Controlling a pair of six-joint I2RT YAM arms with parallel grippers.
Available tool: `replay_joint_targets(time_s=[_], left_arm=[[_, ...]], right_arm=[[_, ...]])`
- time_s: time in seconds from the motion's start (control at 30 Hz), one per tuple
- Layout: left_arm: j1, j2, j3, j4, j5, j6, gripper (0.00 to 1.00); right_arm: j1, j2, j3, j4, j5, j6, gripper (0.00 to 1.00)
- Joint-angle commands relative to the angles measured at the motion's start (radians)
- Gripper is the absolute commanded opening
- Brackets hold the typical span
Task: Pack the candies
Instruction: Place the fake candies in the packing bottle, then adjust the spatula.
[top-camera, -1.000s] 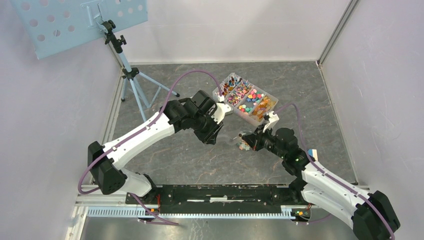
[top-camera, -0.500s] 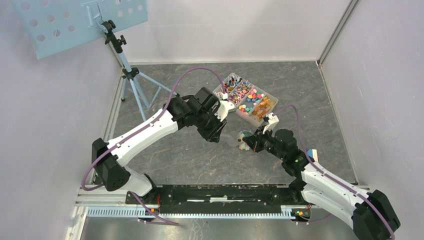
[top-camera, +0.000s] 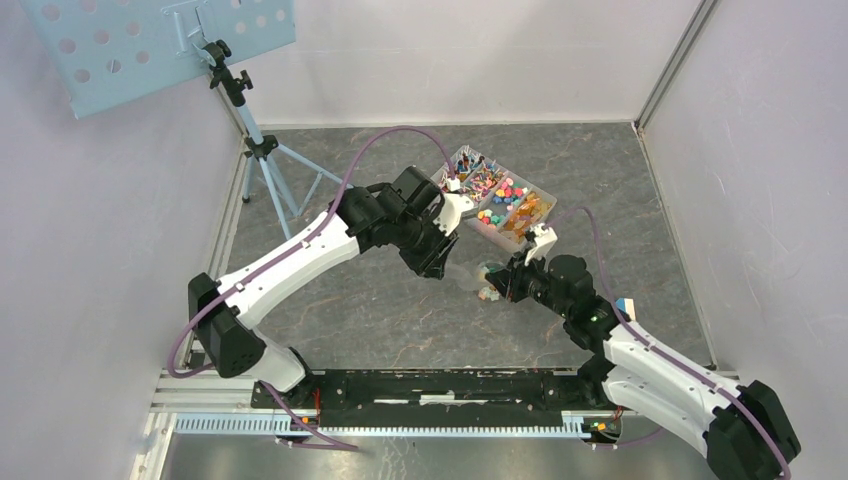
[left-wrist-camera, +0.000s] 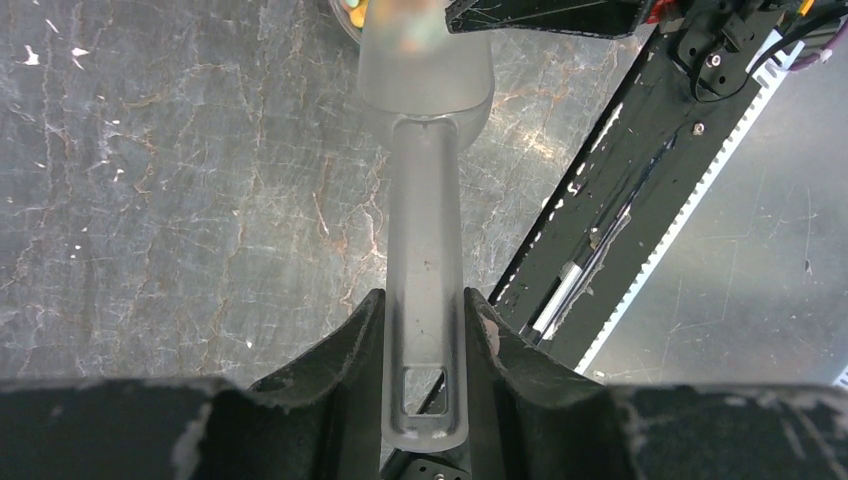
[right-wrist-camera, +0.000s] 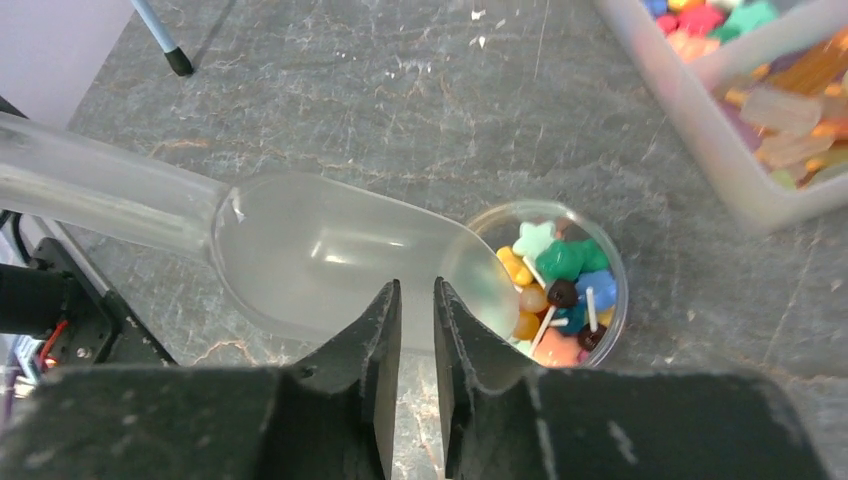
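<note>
Since prior frame L arm shifted scoop (right-wrist-camera: 320, 255) slightly beside cup (right-wrist-camera: 626, 285). Near: R gripper (right-wrist-camera: 417, 290) over scoop bowl, jaws a narrow slit, empty. L gripper (left-wrist-camera: 424, 310) clamps handle, lip over cup rim to pour; candies (right-wrist-camera: 560, 265) lie in cup. Bare floor (right-wrist-camera: 400, 80) to L; tray wall close behind.
</note>
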Motion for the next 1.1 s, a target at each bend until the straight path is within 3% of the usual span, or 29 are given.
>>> replay_joint_targets(time_s=[0.0,0.13,0.27,0.33,0.43,0.63,0.83,0.97,1.07], left_arm=[[-0.001,-0.013,0.066,-0.006,-0.028,0.016,0.02],[0.001,-0.048,0.034,0.013,0.019,0.003,0.02],[0.002,-0.078,0.027,0.012,0.034,-0.01,0.02],[0.004,-0.084,0.038,0.003,0.052,-0.014,0.02],[0.004,-0.091,0.055,-0.003,0.073,-0.014,0.02],[0.005,-0.097,0.088,-0.011,0.107,-0.048,0.02],[0.004,-0.082,0.116,-0.013,0.112,-0.083,0.02],[0.004,-0.084,0.118,-0.007,0.121,-0.09,0.02],[0.005,-0.096,0.12,0.002,0.11,-0.097,0.03]], right_arm=[[0.007,-0.021,0.161,-0.071,0.045,-0.129,0.31],[0.008,-0.07,0.215,-0.041,-0.013,-0.295,0.52],[0.008,-0.125,0.169,0.124,-0.249,-0.518,0.62],[0.023,-0.167,0.113,0.229,-0.342,-0.619,0.73],[0.064,-0.199,0.081,0.288,-0.351,-0.753,0.76],[0.17,-0.116,0.146,0.23,-0.263,-0.927,0.69],[0.325,-0.039,0.188,0.179,-0.058,-1.088,0.66],[0.391,0.013,0.204,0.214,0.071,-1.134,0.55],[0.411,0.047,0.196,0.288,0.105,-1.13,0.34]])
